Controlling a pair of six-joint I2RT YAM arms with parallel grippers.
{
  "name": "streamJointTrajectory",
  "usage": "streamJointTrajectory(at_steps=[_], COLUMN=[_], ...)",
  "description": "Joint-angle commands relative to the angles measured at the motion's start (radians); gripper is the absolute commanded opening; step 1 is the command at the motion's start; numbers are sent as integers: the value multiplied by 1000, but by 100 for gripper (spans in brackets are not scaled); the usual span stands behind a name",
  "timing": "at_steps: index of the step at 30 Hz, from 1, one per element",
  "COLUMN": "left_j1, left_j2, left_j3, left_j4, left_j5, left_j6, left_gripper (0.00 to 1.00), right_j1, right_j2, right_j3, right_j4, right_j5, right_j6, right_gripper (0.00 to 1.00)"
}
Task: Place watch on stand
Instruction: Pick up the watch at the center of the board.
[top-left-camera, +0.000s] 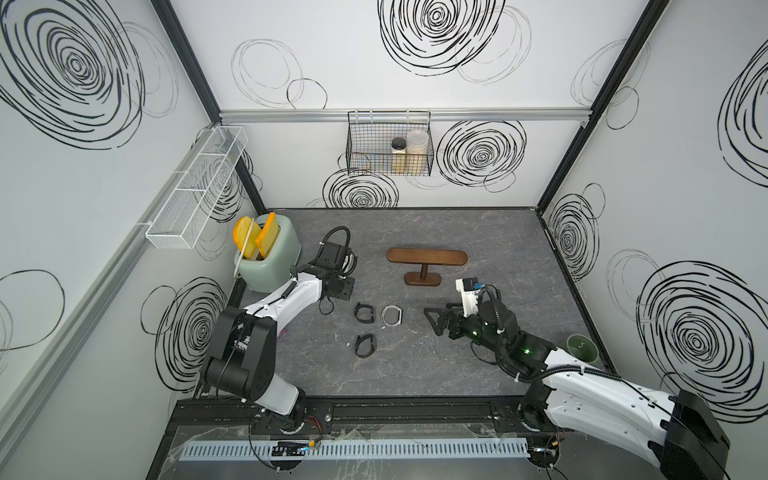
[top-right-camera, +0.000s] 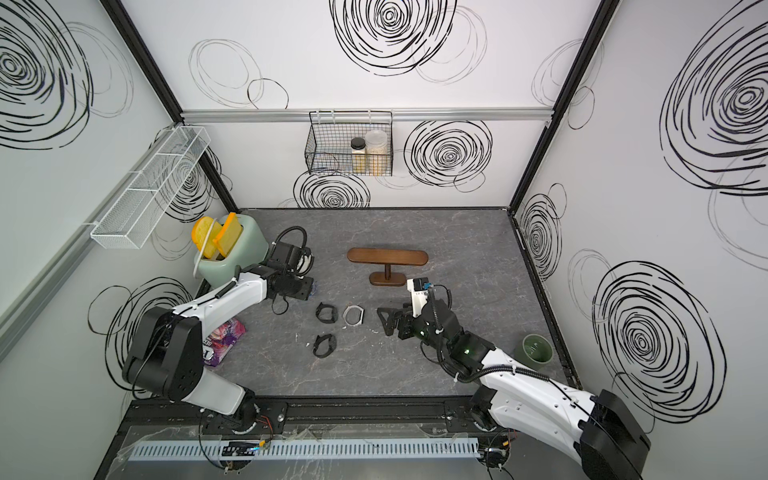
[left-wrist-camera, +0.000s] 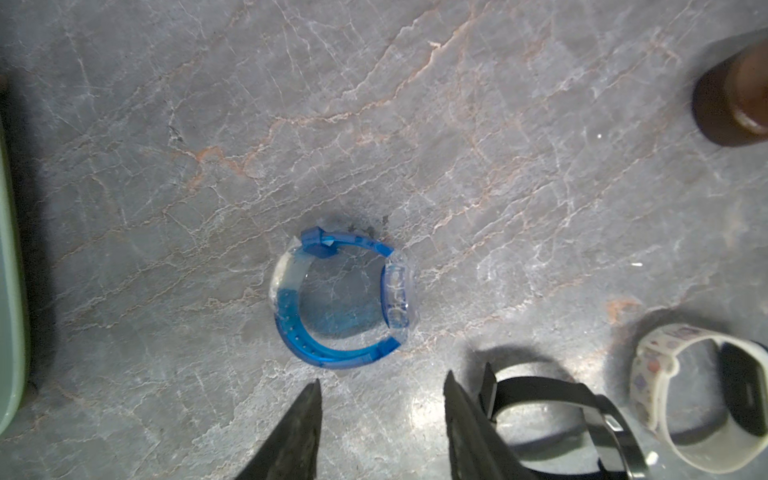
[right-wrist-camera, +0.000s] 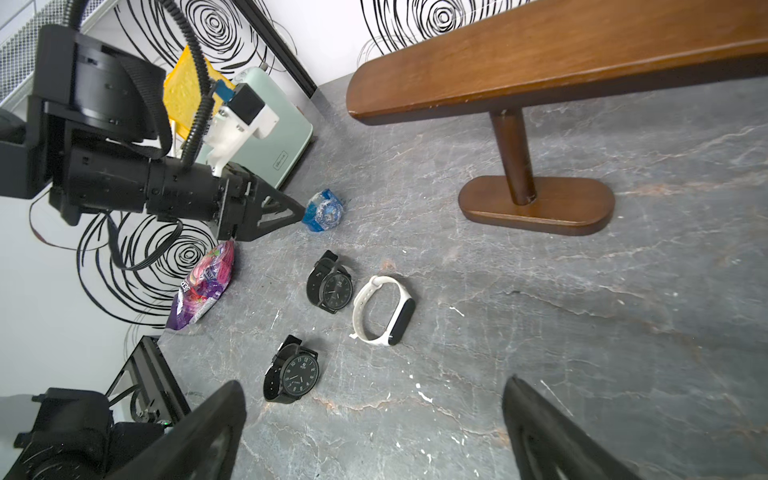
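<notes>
**Top views.** The left arm (top-left-camera: 286, 297) reaches from the near left corner toward the toaster (top-left-camera: 272, 259). Its wrist is bent to point down at the table (top-left-camera: 478, 365) and hides its gripper here. The right arm (top-left-camera: 582, 374) lies low from the near right. The right gripper (top-left-camera: 434, 321) is level and aimed at the watches, fingers spread, holding nothing. One stand (top-left-camera: 427, 255) stands upright toward the back in both top views. Three watches lie on the table in front of it and apart from it. They are two black watches (top-left-camera: 365, 312) (top-left-camera: 364, 345) and one white watch (top-left-camera: 392, 316), which is just beside the farther black one. One cup (top-left-camera: 582, 348) sits near the right edge. One bag (top-right-camera: 222, 337) shows beside the left arm in a top view.

**Left wrist view.** The left gripper (left-wrist-camera: 382, 378) has its fingers part-spread with bare table between them, gripping nothing. The blue watch (left-wrist-camera: 340, 299) rests on edge as a closed loop just beyond the tips, untouched. Only this view shows that gap. One end of the stand (left-wrist-camera: 731, 104) shows at a corner.

**Right wrist view.** All four watches appear at once, lying on the table: one blue (right-wrist-camera: 324, 210), two black and one white. The left gripper's tip hangs just beside the blue watch, but contact cannot be judged here. The right gripper's fingers (right-wrist-camera: 199, 436) are set wide apart.
</notes>
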Motion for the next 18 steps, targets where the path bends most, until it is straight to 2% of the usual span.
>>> streamJointTrajectory(at_steps=[1, 18], left_j1=[-17, -16], left_j2=[9, 102], left_j3=[39, 64], left_j4=[29, 62], left_j5=[-28, -2], left_j6=[10, -8], left_gripper=[51, 49], right_j1=[29, 42], right_j2=[27, 33], right_j3=[-4, -18], right_j4=[42, 46], right_j5=[23, 50], right_j6=[30, 31], right_gripper=[98, 98])
